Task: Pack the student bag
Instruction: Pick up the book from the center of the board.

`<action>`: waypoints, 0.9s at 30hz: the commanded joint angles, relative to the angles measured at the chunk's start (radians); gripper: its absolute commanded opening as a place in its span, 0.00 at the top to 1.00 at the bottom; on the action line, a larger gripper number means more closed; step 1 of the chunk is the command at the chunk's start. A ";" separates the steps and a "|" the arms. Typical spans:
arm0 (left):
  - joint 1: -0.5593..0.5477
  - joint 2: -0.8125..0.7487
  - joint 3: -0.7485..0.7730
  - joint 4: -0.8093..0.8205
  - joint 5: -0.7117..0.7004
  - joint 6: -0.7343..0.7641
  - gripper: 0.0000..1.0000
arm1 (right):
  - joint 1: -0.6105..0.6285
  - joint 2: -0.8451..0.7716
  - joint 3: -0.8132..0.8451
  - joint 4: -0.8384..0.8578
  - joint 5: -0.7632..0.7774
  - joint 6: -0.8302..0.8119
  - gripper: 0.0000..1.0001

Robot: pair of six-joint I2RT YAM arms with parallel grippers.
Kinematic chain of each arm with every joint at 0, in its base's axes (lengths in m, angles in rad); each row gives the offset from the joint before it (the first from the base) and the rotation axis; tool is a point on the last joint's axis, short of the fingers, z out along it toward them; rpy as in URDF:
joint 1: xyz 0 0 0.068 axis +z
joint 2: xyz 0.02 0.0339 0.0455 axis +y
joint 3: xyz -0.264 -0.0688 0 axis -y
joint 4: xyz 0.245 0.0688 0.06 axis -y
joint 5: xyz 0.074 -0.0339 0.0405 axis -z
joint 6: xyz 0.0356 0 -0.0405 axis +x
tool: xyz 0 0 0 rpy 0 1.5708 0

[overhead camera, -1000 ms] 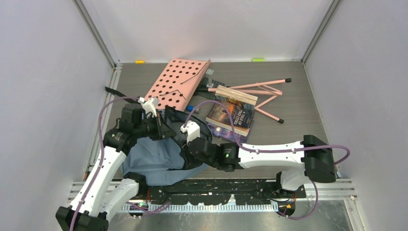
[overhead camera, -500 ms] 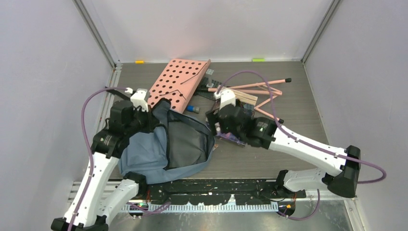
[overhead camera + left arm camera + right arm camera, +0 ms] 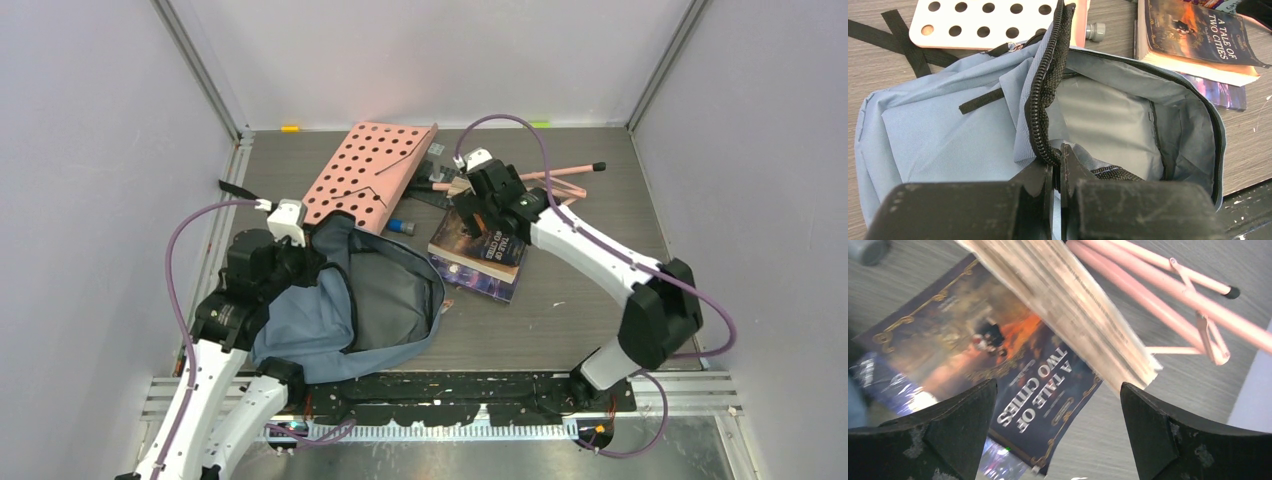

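Note:
The student bag (image 3: 320, 320) lies at the near left, blue-grey, its mouth open toward the right and its grey lining (image 3: 1108, 120) showing. My left gripper (image 3: 318, 258) (image 3: 1056, 160) is shut on the bag's black zipper edge (image 3: 1045, 95) and holds it up. My right gripper (image 3: 478, 215) (image 3: 1057, 386) hangs open above the book "A Tale of Two Cities" (image 3: 482, 248) (image 3: 1013, 375) (image 3: 1198, 37), with nothing between its fingers. A bundle of wooden strips (image 3: 1068, 305) rests across the book's far end.
A pink perforated board (image 3: 370, 170) (image 3: 998, 22) lies behind the bag. A pink tube stand (image 3: 560, 175) (image 3: 1158, 285) sprawls at the back right. A purple book (image 3: 478, 282) (image 3: 1218, 92) sits under the first. A small grey-blue cylinder (image 3: 400, 226) lies by the board.
My right arm has swung from the bag's mouth out over the book, and its jaws have opened wide. The left gripper drew the zipper edge back to the left; the bag's mouth now gapes.

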 commanded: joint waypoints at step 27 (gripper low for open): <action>0.006 0.030 0.005 0.068 -0.021 0.023 1.00 | -0.126 0.426 0.334 -0.059 -0.039 -0.379 0.14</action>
